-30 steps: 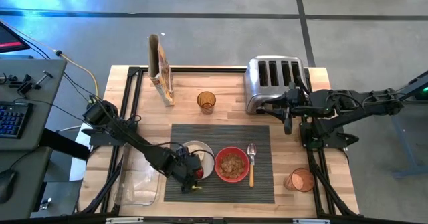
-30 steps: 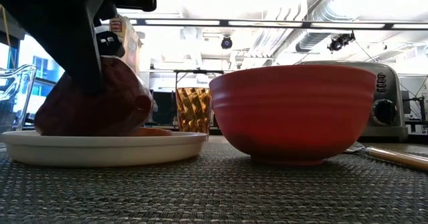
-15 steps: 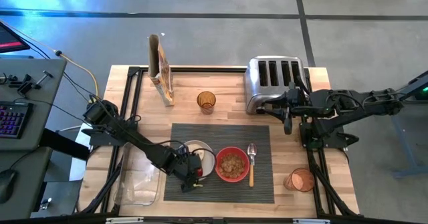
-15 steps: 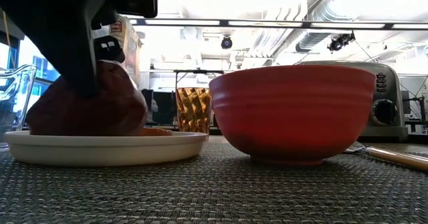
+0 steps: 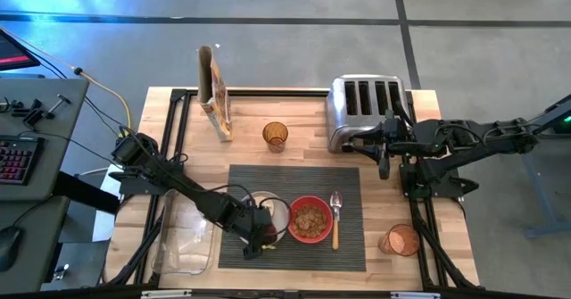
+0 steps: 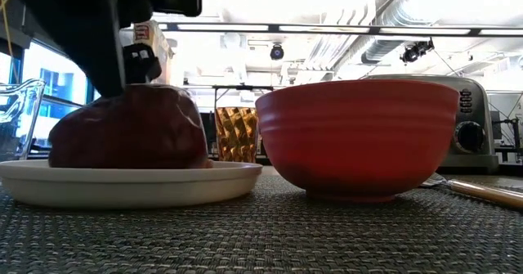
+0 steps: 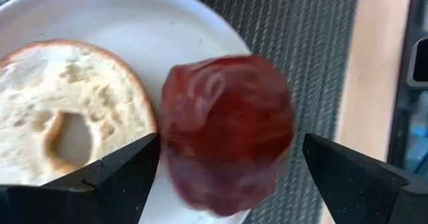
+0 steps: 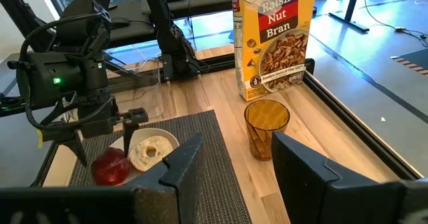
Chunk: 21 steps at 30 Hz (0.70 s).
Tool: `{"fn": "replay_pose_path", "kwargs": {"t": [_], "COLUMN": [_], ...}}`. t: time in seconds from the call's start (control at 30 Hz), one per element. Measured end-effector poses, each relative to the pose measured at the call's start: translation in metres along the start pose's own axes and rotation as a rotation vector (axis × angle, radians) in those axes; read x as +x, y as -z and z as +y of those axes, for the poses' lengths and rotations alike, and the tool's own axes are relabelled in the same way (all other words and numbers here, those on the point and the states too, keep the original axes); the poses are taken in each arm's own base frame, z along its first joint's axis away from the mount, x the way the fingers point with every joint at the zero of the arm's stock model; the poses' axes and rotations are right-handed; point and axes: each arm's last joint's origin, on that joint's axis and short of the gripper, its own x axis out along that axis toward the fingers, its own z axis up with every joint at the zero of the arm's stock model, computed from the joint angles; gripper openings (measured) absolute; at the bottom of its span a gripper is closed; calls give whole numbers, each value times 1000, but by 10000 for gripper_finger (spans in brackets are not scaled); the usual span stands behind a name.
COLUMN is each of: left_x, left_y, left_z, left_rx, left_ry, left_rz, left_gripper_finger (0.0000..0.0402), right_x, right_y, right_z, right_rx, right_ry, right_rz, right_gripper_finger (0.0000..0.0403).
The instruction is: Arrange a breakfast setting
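Note:
The dark red fruit (image 7: 227, 130) lies on the near side of the small white plate (image 7: 167, 23), beside the bagel half (image 7: 73, 110). The plate stands on the dark grey ribbed mat (image 5: 294, 178), next to the red bowl (image 5: 310, 219) with cereal in it and the wooden-handled spoon (image 5: 335, 219). My left gripper (image 7: 231, 140) is open over the plate, with one finger on either side of the fruit. My right gripper (image 8: 237, 177) is open and empty beside the toaster (image 5: 366, 107). My left gripper comes at the fruit from above, slanting down. Its fingers stand on either side of the fruit, which rests on the plate. One fingertip (image 7: 144, 154) is right at the fruit's side; I cannot tell whether it touches. The other is apart from it.
A cereal box (image 5: 214, 92) and an amber glass (image 5: 275, 136) stand at the back. A clear plastic tray (image 5: 183, 241) lies left of the mat. An orange cup (image 5: 400, 240) stands at the near right.
The fruit, tipped up under my left gripper a second ago, has turned and settled flat on the plate. The plate has slid slightly toward the bowl.

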Motion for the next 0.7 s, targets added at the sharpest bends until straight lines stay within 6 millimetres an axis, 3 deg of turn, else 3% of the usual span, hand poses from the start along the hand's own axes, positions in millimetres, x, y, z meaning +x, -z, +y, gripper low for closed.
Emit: {"fn": "replay_pose_path", "kwargs": {"t": [0.4,0.7], "left_x": [-38,-104], "left_y": [-7,-11], "left_z": [7,11], "left_rx": [26,114], "left_ry": [-8,29], "left_rz": [-72,-261], "left_gripper_finger": [356,356], "right_x": [0,0], "right_y": [0,0], "right_z": [0,0], "right_rx": [0,0], "right_ry": [0,0], "right_rz": [0,0], "right_gripper_finger": [154,154]}}
